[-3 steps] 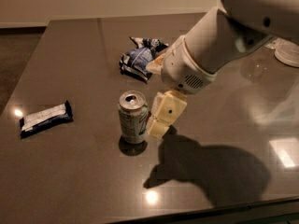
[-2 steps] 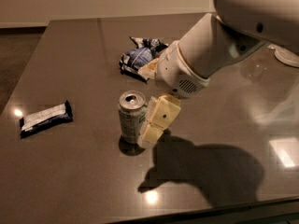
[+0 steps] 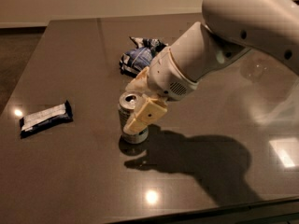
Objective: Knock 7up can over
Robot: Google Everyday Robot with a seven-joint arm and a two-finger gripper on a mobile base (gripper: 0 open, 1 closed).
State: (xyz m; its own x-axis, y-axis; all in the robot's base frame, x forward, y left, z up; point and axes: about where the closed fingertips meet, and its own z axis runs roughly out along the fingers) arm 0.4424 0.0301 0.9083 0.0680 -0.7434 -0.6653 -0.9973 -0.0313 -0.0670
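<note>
While the 7up can [image 3: 128, 101] stands upright, the end effector [image 3: 141, 110] touches its 3 o'clock side; the gripper is about two-thirds open; toppling not yet done.

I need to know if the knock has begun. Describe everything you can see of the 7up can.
The 7up can is a small aluminium drink can with a silver top and a pale side bearing faint markings. It stands upright, or nearly so, on the dark table. The gripper lies against the can's side towards the arm, covering part of it. Nothing else touches it.
</note>
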